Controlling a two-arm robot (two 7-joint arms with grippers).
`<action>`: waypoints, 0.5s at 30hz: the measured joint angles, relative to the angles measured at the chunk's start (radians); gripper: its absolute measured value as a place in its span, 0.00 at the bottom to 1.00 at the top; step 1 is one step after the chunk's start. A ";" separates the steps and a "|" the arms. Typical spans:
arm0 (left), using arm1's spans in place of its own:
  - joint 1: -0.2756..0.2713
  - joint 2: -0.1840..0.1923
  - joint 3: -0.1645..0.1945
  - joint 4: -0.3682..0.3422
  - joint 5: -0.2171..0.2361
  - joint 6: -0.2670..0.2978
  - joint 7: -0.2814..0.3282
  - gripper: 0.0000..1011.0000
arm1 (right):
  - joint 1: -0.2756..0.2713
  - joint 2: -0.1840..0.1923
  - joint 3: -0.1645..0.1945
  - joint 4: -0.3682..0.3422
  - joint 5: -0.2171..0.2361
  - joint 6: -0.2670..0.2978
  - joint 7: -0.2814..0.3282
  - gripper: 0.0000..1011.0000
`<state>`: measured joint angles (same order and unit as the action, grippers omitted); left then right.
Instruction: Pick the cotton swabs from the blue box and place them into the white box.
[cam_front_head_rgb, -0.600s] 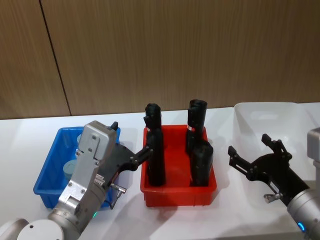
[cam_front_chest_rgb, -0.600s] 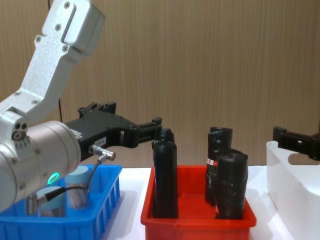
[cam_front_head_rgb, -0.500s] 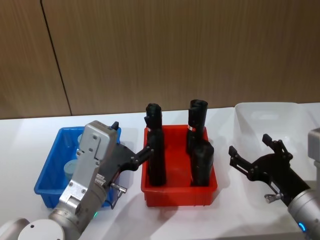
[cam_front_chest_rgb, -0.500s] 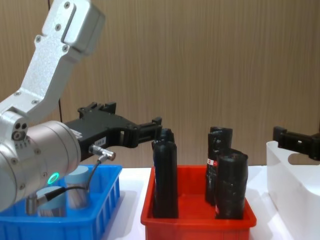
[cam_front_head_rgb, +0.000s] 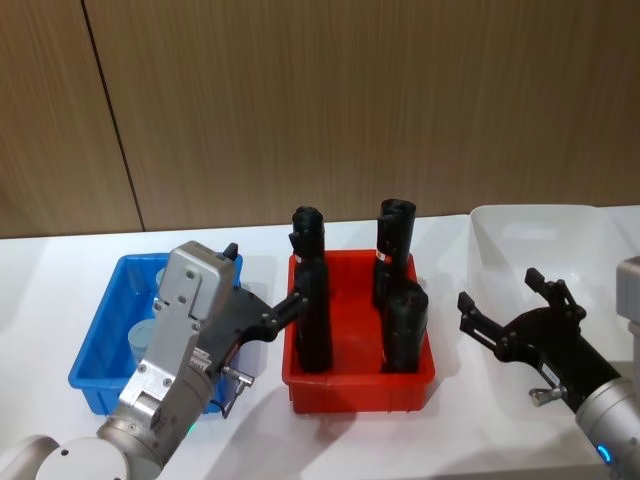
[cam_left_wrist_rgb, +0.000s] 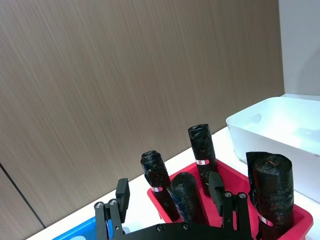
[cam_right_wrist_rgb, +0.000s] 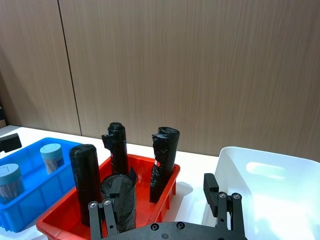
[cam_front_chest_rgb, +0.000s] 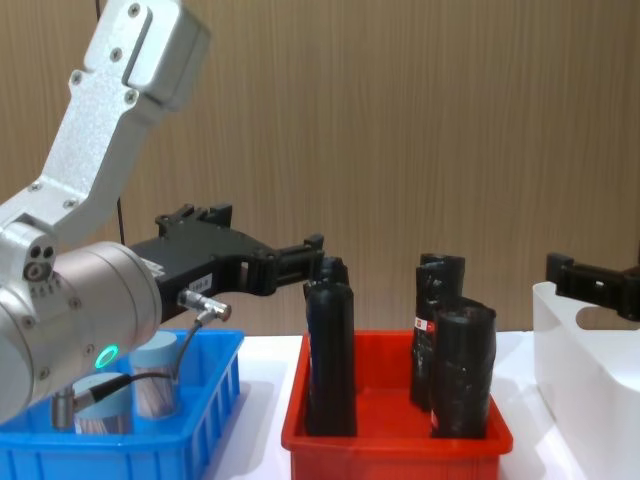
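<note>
Wood-panelled wall (cam_front_head_rgb: 300, 100) at the back, plain white counter (cam_front_head_rgb: 40, 300) up front.

Starting with the left jaws: spread wide, held up off the counter over the gap between the blue box (cam_front_head_rgb: 92, 395) and the red bin (cam_front_head_rgb: 360, 395), tips pointing right. Right up against the top of the near left black roll (cam_front_head_rgb: 310, 330) as seen from the head view. Can't tell whether actually touching it. Nothing gripped. Behind them, the chunky silver left arm (cam_front_head_rgb: 185, 330), covering the near right corner of the blue box.

On to the right jaws: also wide apart and holding nothing, hanging over the near left part of the white box (cam_front_head_rgb: 600, 240), just right of the red bin, on the end of the right arm (cam_front_head_rgb: 610, 400) coming in from the near right.

Moving outward: cotton swabs (cam_right_wrist_rgb: 10, 182) all in the blue box at the far left of the row, upright, at least two tubs with pale blue lids, one nearer and one farther back. Red bin in the middle with four black rolls standing in it, two near and two far. White box at the right end, well apart from the swabs.
</note>
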<state>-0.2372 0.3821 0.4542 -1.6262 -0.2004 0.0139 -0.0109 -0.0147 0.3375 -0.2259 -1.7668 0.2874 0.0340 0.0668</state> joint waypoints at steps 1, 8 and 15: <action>0.000 0.000 0.000 0.000 0.000 0.000 0.000 0.99 | 0.000 0.000 0.000 0.000 0.000 0.000 0.000 0.99; 0.000 0.000 0.000 0.000 0.000 0.000 0.000 0.99 | 0.000 0.000 0.000 0.000 0.000 0.000 0.000 0.99; 0.001 0.003 -0.005 0.003 -0.009 0.008 -0.001 0.99 | 0.000 0.000 0.000 0.000 0.000 0.000 0.000 0.99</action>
<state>-0.2364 0.3849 0.4488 -1.6236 -0.2096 0.0218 -0.0118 -0.0147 0.3375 -0.2258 -1.7667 0.2873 0.0340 0.0668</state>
